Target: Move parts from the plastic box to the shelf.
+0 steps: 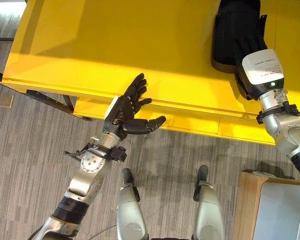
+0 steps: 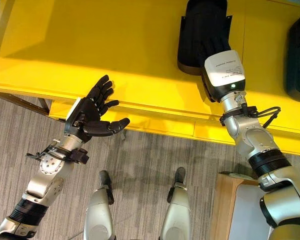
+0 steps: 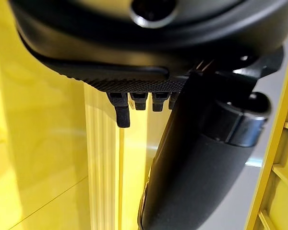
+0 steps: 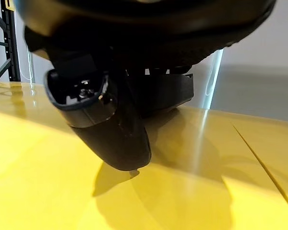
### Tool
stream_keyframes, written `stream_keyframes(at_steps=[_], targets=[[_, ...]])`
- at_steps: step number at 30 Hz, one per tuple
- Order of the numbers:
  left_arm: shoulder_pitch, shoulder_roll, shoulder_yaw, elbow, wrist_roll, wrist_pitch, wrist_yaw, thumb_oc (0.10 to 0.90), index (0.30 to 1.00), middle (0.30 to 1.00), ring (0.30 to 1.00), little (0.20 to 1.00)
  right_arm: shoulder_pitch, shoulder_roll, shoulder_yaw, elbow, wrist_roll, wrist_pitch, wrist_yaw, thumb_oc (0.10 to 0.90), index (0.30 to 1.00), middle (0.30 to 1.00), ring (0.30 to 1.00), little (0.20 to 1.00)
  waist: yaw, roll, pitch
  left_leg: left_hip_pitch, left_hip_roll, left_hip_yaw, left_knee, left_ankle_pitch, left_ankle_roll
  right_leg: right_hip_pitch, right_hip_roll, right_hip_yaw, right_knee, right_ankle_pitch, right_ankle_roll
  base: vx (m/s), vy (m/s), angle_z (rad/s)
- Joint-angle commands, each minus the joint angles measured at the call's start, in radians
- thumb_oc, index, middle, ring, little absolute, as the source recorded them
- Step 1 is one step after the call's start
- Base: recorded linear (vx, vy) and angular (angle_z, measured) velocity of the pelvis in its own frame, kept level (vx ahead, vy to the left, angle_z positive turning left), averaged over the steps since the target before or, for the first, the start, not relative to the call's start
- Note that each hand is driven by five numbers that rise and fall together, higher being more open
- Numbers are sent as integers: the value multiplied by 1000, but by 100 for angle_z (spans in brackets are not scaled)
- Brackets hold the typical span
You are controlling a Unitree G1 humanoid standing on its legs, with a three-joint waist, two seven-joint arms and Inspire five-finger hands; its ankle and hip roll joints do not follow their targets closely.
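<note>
Nearest, the left hand [image 1: 126, 111] hangs at the front lip of the yellow shelf [image 1: 90, 45], its fingers [image 1: 135, 90] straight and spread, thumb stuck out to the side, holding nothing. The fingertips reach just over the shelf's edge; bare yellow surface lies beyond them.

Farther in, the right hand [image 2: 210, 47] lies out over the shelf top, laid on a black part [image 2: 202, 20] that sits flat on the shelf. The hand is dark against the dark part, so whether its fingers are curled on it or just resting I cannot tell; the right wrist view shows the thumb [image 4: 103, 129] down close to the yellow surface but not the grip. A second black part [image 2: 299, 50] rests on the shelf, well off to the outer side of the right hand.

The part looks like a stiff moulded shell, probably light, with a smooth skin that could slide on the glossy shelf. A good hold would likely be across its narrow width, fingers on one long edge and thumb on the other.
</note>
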Motion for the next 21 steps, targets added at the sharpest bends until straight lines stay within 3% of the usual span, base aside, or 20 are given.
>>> stream_keyframes(at_steps=[1, 21], targets=[[6, -3, -1, -57, -5, -68, -6, 900, 1000, 1000, 1000, 1000, -27, -1, -73, -26, -7, 26, -28, 900, 1000, 1000, 1000, 1000, -42, 1, -28, 30, -64, -27, -11, -47, 81, -16, 91, 35, 153, -195, -62, 0, 0, 0], [15, -6, 5, -62, -5, -68, -3, 900, 1000, 1000, 1000, 1000, 22, 21, -100, -74, 5, 17, -25, 900, 1000, 1000, 1000, 1000, -52, 3, -24, 25, -67, -28, 2, -57, 85, -24, 93, 42, 166, -201, -65, 0, 0, 0]])
